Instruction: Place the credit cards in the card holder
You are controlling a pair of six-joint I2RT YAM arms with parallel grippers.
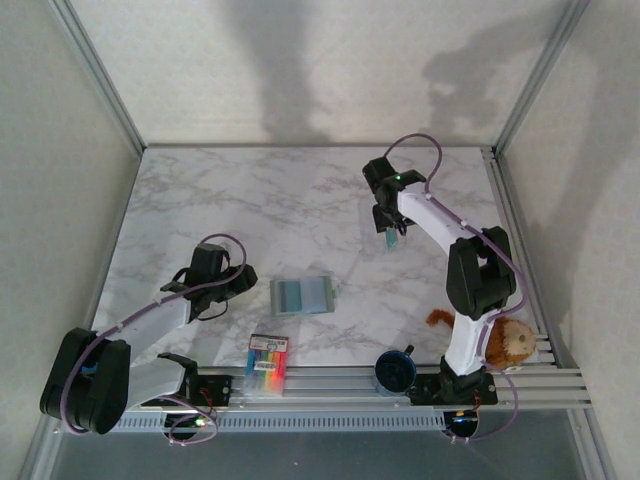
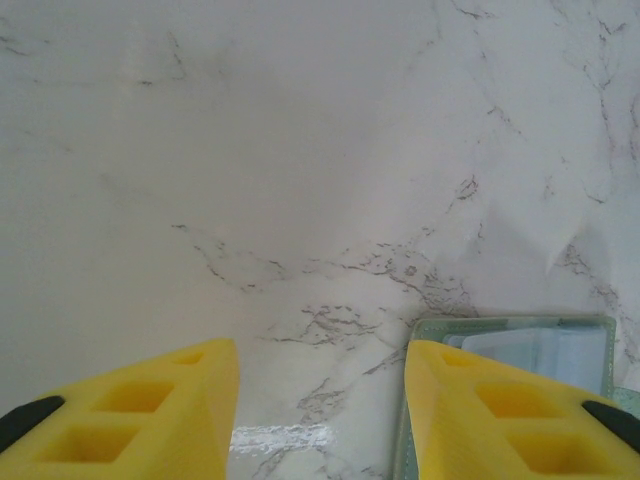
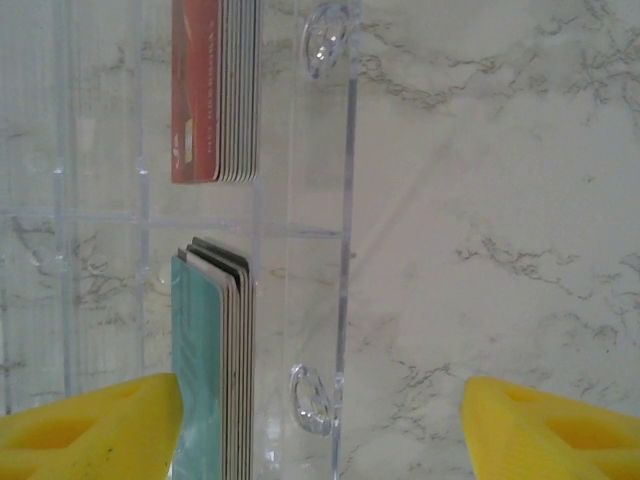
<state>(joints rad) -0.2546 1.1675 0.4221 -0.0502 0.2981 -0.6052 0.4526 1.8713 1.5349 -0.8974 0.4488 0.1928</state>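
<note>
Nudging right claw [image 3: 320, 395], jaws wide apart, sideways to centre on teal card [image 3: 197, 350] off to its side, then pinching.

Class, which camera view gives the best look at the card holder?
The top external view: the whole card holder lies flat near the middle of the table. The left wrist view catches just part of it, at the lower right.

The small grey-green folding card holder [image 1: 300, 296] lies open and flat on the marble table [image 1: 200, 200], with its pale blue-grey inner panels facing up. The thin rectangular credit cards [image 3: 215, 100] stand on edge in two stacks, one red-faced and one teal-faced [image 3: 200, 370], inside a clear plastic rack [image 3: 345, 200].
</note>
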